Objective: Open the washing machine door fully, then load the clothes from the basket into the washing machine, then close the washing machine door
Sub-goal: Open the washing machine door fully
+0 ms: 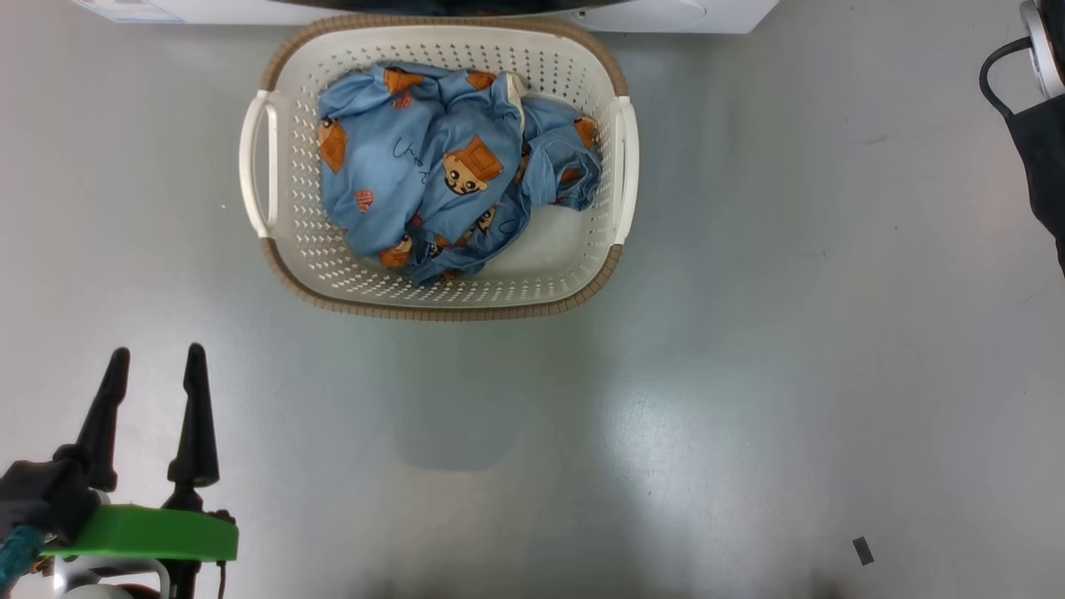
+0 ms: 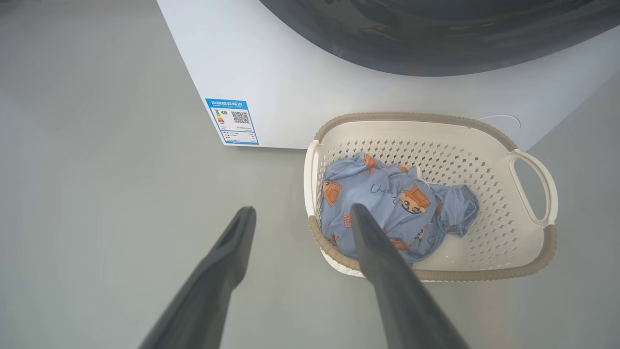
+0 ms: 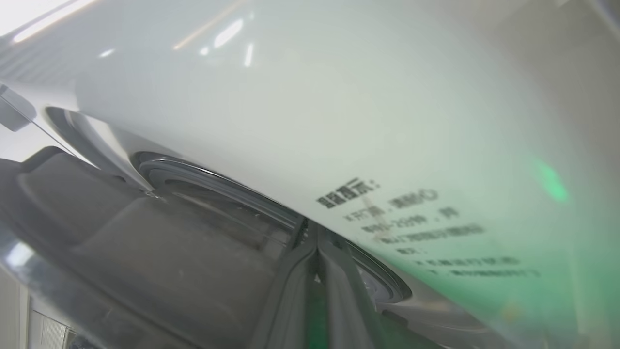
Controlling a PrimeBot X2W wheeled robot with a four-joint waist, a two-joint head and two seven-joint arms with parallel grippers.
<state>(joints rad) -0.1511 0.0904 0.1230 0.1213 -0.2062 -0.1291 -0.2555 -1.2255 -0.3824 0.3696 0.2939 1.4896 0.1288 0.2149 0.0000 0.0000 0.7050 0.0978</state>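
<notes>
The cream basket point(image 1: 582, 274) with a brown rim stands on the floor right in front of the white washing machine point(image 2: 300, 87). Light-blue clothes point(image 1: 433, 166) with orange bears lie bunched in its left half. My left gripper point(image 1: 158, 353) hovers open and empty over the floor, near and left of the basket point(image 2: 503, 232); its fingers frame mostly bare floor and the basket's left edge. My right gripper point(image 3: 317, 249) has its fingers pressed together, tips at the seam between the dark door point(image 3: 145, 252) and the machine's white front point(image 3: 339, 121). The door's glossy lower edge point(image 2: 436, 39) curves above the basket.
A blue label sticker point(image 2: 231, 121) sits at the machine's lower left corner. Grey floor point(image 1: 749, 374) spreads to the right of the basket and in front of it. My right arm's dark cover and a black cable point(image 1: 1036, 141) hang at the far right. A small dark scrap point(image 1: 863, 550) lies on the floor.
</notes>
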